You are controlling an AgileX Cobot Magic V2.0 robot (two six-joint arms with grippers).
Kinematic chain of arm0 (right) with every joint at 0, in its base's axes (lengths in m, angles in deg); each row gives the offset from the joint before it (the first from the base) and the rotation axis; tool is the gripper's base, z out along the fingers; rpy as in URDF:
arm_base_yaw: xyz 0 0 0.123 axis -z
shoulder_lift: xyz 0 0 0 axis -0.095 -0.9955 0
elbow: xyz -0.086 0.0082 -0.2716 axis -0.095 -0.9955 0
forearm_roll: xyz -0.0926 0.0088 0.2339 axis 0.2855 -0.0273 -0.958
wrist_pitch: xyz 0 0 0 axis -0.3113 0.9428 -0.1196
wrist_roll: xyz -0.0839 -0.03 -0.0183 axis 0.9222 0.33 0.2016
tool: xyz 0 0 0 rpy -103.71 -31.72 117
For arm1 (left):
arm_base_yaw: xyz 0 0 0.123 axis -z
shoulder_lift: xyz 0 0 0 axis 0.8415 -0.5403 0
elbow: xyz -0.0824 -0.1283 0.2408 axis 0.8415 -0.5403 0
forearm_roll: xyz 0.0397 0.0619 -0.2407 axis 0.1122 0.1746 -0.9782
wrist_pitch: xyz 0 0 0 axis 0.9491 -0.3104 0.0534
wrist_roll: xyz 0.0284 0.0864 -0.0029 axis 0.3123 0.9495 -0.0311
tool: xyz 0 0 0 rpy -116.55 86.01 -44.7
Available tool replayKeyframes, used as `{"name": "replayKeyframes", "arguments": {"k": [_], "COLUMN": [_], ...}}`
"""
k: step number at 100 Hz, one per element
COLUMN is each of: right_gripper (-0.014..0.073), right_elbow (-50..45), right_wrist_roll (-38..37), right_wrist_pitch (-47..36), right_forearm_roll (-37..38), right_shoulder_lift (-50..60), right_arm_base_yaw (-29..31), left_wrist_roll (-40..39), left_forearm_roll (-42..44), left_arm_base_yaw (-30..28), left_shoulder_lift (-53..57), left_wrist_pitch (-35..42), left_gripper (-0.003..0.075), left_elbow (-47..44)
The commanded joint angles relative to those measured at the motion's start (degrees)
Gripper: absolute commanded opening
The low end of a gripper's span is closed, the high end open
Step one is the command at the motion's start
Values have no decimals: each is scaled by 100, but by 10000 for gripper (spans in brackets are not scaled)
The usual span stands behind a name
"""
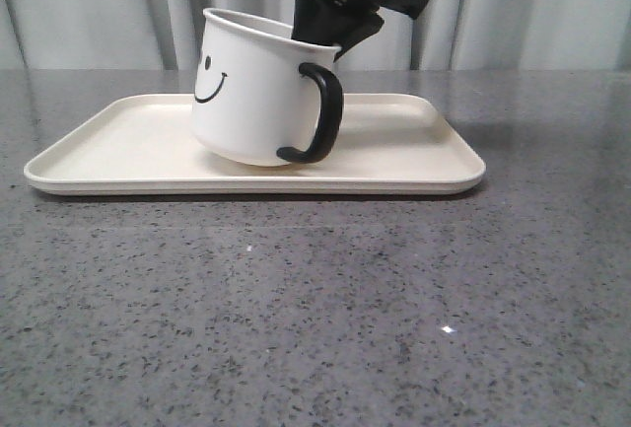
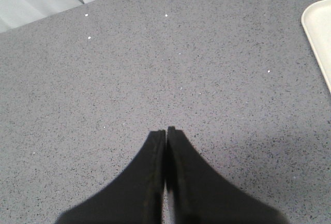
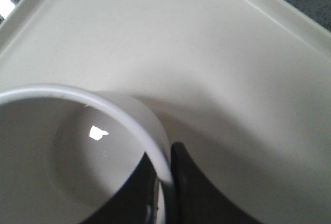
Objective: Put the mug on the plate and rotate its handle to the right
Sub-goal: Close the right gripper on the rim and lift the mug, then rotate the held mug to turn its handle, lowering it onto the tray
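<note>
Mug, white cylindrical with a black smiley [image 1: 261,92], hangs tilted at frame centre over the cream rectangular plate [image 1: 118,141], its rim pinched by the right claw [image 1: 330,37]; its black loop handle [image 1: 320,111] points right-forward. Lowering remains. Left claw [image 2: 166,131] closed, empty, over the grey tabletop [image 2: 155,58].

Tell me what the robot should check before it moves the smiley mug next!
1. Right hand pinching the mug rim: ok.
2. Mug over the plate: ok.
3. Mug standing flat: not ok, it is tilted.
4. Handle pointing right: ok in the front view, towards the right and a bit to the camera.
5. Left hand out of the way: ok, shut over bare table.
6. Mug bottom touching the plate: cannot tell.
</note>
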Motion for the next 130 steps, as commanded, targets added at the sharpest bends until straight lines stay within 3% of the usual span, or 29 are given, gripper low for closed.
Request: {"name": "replayKeyframes", "arguments": {"k": [1,14,54,70,130], "right_gripper": [-120,-119,-119,-118,-116], "right_elbow": [269,714,2879,2976,2969], "right_wrist_roll": [53,445,1937,2964,3939], "right_wrist_pitch": [-125,6,1551,2047,2137], "right_forearm_roll": [-197,-190,161,230,172], "right_shoulder_lift": [358,503,485,472,-116], "right_arm_base_yaw": [-6,10,10,10,-8], "left_wrist_roll": [-47,-47,-47,-47,-47], "left_forearm_roll": [115,115,115,115,115], "left_arm_base_yaw": [-13,-13,-13,-13,-13], "left_shoulder_lift": [31,31,31,31,31], "left_wrist_pitch": [279,279,269,269,269], "left_gripper": [-20,-20,-20,-20,-20], "left_elbow": [121,121,121,121,121]}}
